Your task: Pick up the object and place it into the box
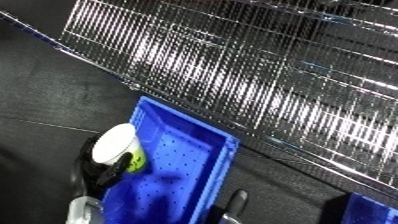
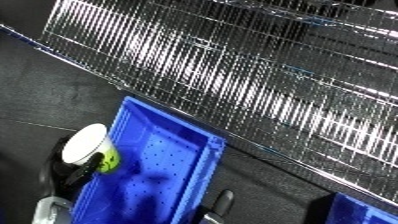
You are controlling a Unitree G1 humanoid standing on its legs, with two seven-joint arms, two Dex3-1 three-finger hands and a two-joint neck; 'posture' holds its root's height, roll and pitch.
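A white cup with a green side (image 1: 119,146) is tipped over the left rim of the blue bin (image 1: 191,165), its white round face turned up toward me. My left hand (image 1: 105,175) comes up from the lower edge with its black fingers curled round the cup's lower part. The silver left wrist (image 1: 80,211) shows below it. Only a black finger of my right hand (image 1: 236,199) rises at the bin's right rim near the lower edge; the rest of that hand is out of view.
A shiny wire-mesh rack (image 1: 249,75) runs diagonally across the upper half, just behind the bin. The corner of a second blue bin (image 1: 375,209) shows at the lower right. Dark floor (image 1: 53,100) lies to the left.
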